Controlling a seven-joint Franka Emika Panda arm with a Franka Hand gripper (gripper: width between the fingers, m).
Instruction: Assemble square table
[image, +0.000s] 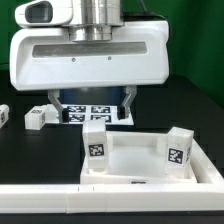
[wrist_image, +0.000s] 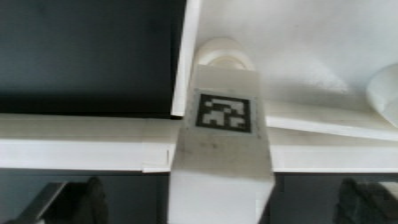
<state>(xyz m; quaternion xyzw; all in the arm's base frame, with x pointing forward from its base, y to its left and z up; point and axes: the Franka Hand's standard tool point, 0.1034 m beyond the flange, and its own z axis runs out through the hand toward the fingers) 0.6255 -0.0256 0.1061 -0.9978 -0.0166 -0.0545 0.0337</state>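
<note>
**Item:** tabletop (image: 140, 162), white plastic, tray-like with a raised rim. It is placed at the front edge of the worktop (image: 30, 150), against the border bar (image: 60, 195), toward the exterior view's right.

**Parts:** a tagged leg (image: 95, 142) is stood upright at the tabletop corner on the exterior view's left. A second leg (image: 178, 150) is stood at the adjacent corner. Loose legs are left at the exterior view's left.

**Tool:** the gripper (image: 92, 102) is held above the first leg, jaws spread fully, with nothing grasped.

**Handling (judged):** the parts are taken to be stiff, light and smooth, so likely to slip. Legs are best taken across their flat sides, the tabletop by its rim.

**Not determined:** whether either leg is seated in its socket cannot be told. The marker board (image: 100, 112) is partly covered by the gripper body. The fingers are dark and cropped in the wrist view.
</note>
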